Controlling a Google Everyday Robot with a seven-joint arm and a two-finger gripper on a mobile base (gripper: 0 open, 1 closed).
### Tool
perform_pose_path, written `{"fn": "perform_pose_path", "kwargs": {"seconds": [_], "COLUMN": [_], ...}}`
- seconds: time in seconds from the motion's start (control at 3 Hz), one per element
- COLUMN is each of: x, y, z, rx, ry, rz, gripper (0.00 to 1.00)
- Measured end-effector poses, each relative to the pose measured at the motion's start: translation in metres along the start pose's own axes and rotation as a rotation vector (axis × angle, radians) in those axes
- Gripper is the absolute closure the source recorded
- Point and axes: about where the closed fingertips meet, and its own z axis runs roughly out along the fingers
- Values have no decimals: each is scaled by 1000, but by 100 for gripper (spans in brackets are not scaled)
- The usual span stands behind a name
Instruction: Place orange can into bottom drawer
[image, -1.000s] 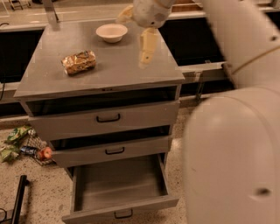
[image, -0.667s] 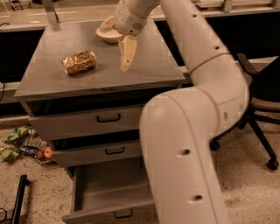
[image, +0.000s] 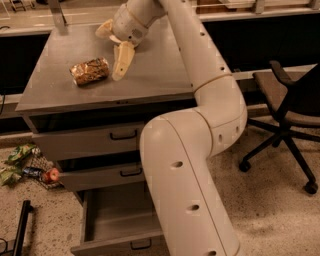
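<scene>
The orange can (image: 90, 71) lies on its side on the grey cabinet top (image: 155, 75), left of centre. My gripper (image: 114, 46) hangs over the cabinet top just right of the can, open and empty. One cream finger (image: 122, 60) points down beside the can's right end, apart from it. The bottom drawer (image: 112, 220) is pulled out at the foot of the cabinet, its black handle (image: 140, 244) at the front. My arm covers the drawer's right part. The cream bowl is hidden behind my wrist.
Two shallower drawers (image: 90, 140) sit above, slightly ajar. A black office chair (image: 290, 110) stands to the right. Wrappers and a red item (image: 30, 165) lie on the floor at left, with a black bar (image: 20, 230) near the bottom left corner.
My gripper has swung left across the cabinet top from beside the bowl to just right of the can. My arm now covers the cabinet's right side. The can has not moved.
</scene>
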Motion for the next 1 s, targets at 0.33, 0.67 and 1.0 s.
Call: {"fn": "perform_pose_path", "kwargs": {"seconds": [0.33, 0.67, 1.0], "x": [10, 10, 10], "y": [-4, -15, -50], "z": [29, 30, 21], "rx": [-22, 20, 166], "ry": [-50, -65, -161], "rz": [126, 122, 194], "gripper": [0, 0, 0]}}
